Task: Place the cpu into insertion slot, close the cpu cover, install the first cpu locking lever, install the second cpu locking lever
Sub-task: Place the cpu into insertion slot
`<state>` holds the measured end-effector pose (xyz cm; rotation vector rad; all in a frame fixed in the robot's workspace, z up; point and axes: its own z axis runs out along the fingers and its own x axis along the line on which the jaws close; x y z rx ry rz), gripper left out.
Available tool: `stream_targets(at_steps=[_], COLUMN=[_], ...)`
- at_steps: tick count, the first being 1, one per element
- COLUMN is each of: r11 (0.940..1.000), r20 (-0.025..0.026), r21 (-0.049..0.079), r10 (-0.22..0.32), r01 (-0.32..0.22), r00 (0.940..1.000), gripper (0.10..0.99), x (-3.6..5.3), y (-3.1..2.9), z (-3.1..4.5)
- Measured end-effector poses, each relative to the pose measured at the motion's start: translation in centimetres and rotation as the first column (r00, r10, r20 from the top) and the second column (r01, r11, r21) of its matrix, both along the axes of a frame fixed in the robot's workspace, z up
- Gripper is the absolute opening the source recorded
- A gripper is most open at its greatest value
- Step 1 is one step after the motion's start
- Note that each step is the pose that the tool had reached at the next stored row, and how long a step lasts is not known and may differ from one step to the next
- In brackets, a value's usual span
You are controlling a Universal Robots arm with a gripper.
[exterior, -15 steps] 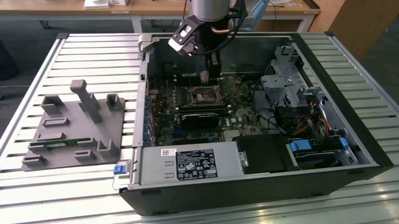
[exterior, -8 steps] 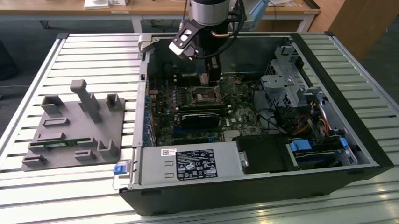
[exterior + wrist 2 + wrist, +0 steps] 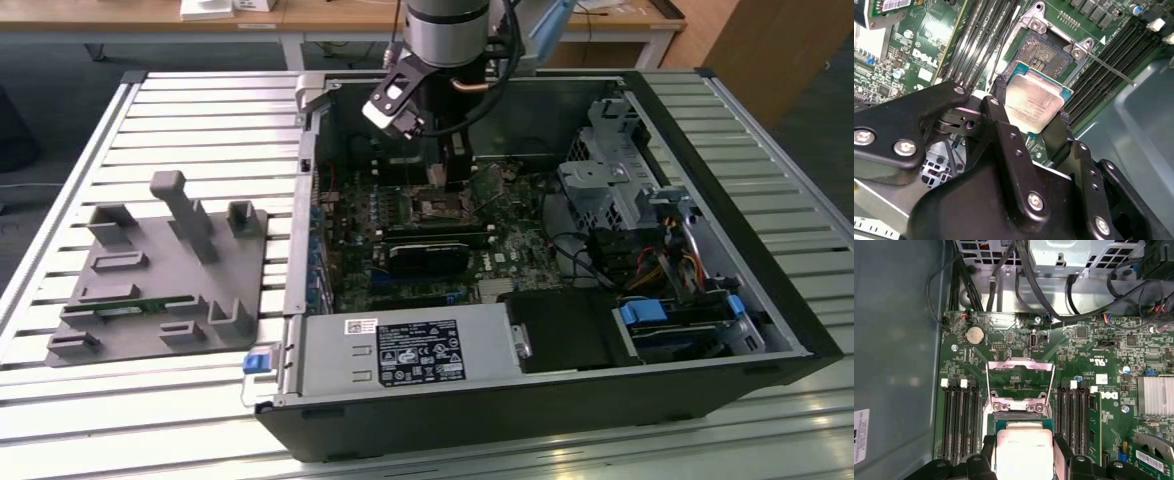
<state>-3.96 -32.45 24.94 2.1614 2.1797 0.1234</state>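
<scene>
My gripper (image 3: 1031,105) is shut on the cpu (image 3: 1040,97), a small square chip with a pale metal face. Its black fingers (image 3: 1004,125) clamp two opposite edges. The chip hangs tilted, just above and to one side of the insertion slot (image 3: 1046,50), which lies open with its dark pin field bare. In the first wrist view the cpu (image 3: 1023,452) sits between the fingers (image 3: 1061,452), and the cpu cover (image 3: 1020,363) stands raised beyond the slot (image 3: 1004,418). A thin locking lever (image 3: 1111,70) sticks out from the socket corner. In the exterior view the gripper (image 3: 451,172) hovers over the socket (image 3: 438,208).
Long memory slots (image 3: 961,420) flank the socket on both sides. A black graphics card (image 3: 434,252) lies just in front of it, and the drive cage (image 3: 614,170) with cables stands on the exterior view's right. A grey fixture (image 3: 154,270) rests on the slatted table outside the case.
</scene>
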Motion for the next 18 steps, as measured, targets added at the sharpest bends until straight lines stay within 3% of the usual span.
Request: stream_targets(at_steps=[8,18], r11=[1.0,1.0], r20=[-0.0001,-0.0001], r21=[0.0,0.0], r10=[0.0,0.0], r01=[0.0,0.0], r00=[1.0,1.0], gripper=[0.541,0.541], x=[0.0,-0.17], y=[0.01,0.05], z=[-1.25,-2.28])
